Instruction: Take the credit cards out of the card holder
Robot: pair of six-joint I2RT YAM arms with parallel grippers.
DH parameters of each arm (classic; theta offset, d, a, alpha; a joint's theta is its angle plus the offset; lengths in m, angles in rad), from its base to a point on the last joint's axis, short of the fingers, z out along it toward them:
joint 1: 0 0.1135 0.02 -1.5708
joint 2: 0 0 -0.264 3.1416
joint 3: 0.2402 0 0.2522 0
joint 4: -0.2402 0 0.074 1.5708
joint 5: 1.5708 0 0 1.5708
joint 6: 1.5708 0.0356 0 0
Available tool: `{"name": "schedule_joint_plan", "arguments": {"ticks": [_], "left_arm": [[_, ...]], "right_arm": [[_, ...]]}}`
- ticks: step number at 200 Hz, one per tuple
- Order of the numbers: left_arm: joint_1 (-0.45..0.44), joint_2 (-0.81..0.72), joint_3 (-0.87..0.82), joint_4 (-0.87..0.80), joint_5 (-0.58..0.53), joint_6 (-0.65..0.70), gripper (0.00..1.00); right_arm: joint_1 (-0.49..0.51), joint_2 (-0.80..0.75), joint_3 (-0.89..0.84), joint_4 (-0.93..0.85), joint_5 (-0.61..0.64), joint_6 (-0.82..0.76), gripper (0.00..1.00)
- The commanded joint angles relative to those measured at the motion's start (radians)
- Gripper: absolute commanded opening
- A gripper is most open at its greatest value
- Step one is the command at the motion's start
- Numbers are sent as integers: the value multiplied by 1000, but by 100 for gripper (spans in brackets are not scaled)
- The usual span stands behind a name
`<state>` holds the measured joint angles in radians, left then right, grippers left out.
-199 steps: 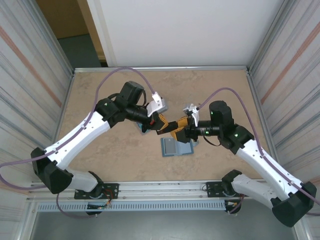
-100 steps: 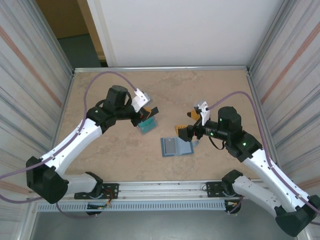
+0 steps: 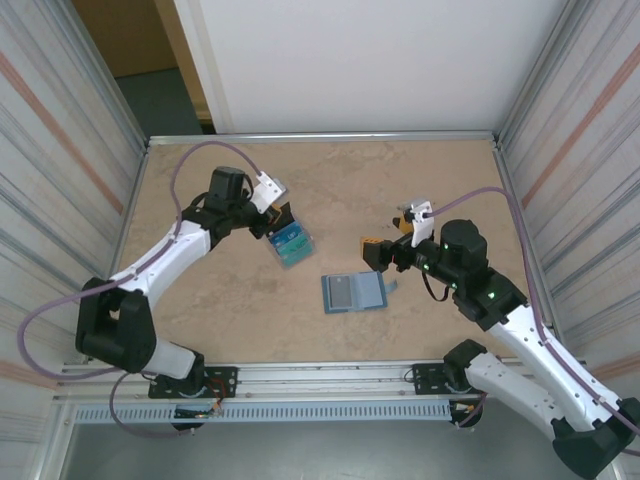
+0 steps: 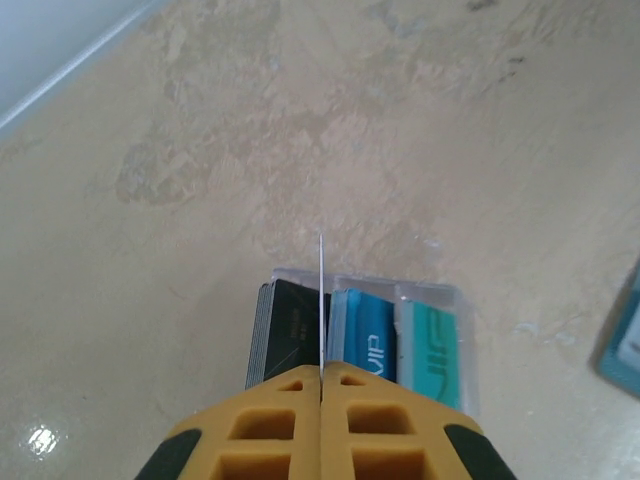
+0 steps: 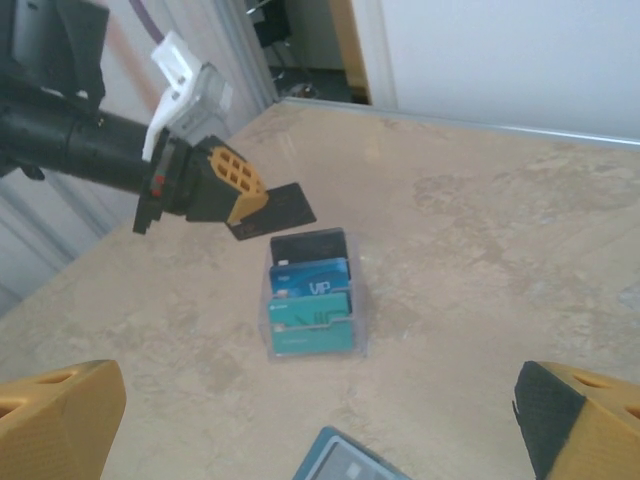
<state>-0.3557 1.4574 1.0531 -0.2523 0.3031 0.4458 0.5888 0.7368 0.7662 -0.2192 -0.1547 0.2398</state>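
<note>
Left gripper (image 5: 248, 205) is clamped shut on one black card (image 5: 278, 210). In the left wrist view the card shows edge-on between the fingers. It hangs just above the far end of the clear tray (image 4: 430, 293), not touching it. Tray holds three stacks of cards in a row: black (image 5: 308, 245), blue (image 5: 312, 280), teal (image 5: 312, 330).

Wallet (image 3: 352, 291) lies flat on the table (image 3: 440, 170), near-right of the tray, clear gap between them.

Right gripper (image 3: 388, 234) is right of the tray, fingers spread wide, nothing in them. It's off the table, with the wallet low between its fingers in the right wrist view.
</note>
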Motion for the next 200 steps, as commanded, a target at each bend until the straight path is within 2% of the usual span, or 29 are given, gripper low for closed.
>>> {"name": "schedule_joint_plan", "arguments": {"ticks": [1,49,96,143,200], "left_arm": [[13,31,12,38,-12,31,0],[35,107,40,37,-16,25,0],[59,167,65,36,30,44,0],[60,220,111,24,75,58,0],[60,273,146,8,78,64,0]], "right_arm": [[-4,-16,-5,6,60,33,99],[-6,-26,-8,-3,50,47,99],[-7,-60,-16,-6,52,45,99],[-7,-74,-24,-8,44,52,99],[-8,-65,-11,-11,0,56,99]]}}
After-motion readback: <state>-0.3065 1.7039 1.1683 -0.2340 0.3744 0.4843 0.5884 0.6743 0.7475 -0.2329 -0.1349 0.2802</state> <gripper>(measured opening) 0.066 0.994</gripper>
